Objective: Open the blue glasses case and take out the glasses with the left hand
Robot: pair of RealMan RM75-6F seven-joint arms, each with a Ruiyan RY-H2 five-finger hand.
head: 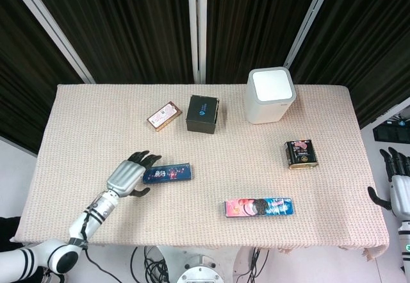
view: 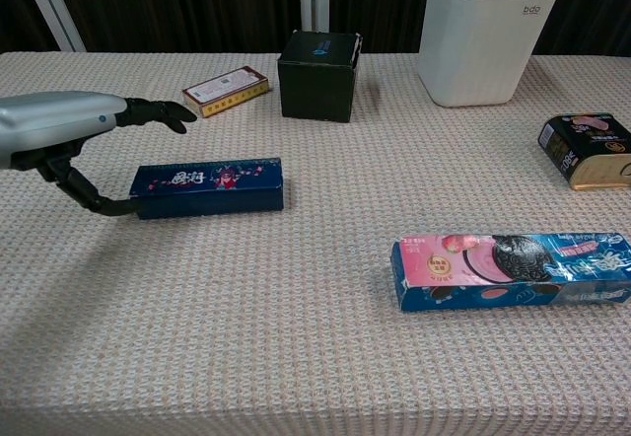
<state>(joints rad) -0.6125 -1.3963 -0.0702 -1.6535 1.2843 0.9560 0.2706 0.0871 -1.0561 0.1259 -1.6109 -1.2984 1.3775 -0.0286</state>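
Note:
The blue glasses case (head: 168, 173) (view: 207, 187), a long dark blue box with a floral print, lies shut on the woven tablecloth (head: 211, 232) at the front left. My left hand (head: 128, 174) (view: 65, 130) hovers at its left end with fingers spread. The thumb reaches down to the case's near left corner, while the fingers (view: 158, 113) extend above and behind its far edge. It holds nothing. My right hand (head: 396, 184) hangs off the table's right side, fingers upright and apart, empty.
Behind the case stand a small tan box (head: 164, 116) (view: 226, 91), a black box (head: 202, 114) (view: 317, 74) and a white bin (head: 270, 95) (view: 485, 32). A dark tin (head: 300, 153) (view: 587, 150) sits at the right, a blue cookie pack (head: 259, 207) (view: 511, 270) at the front right.

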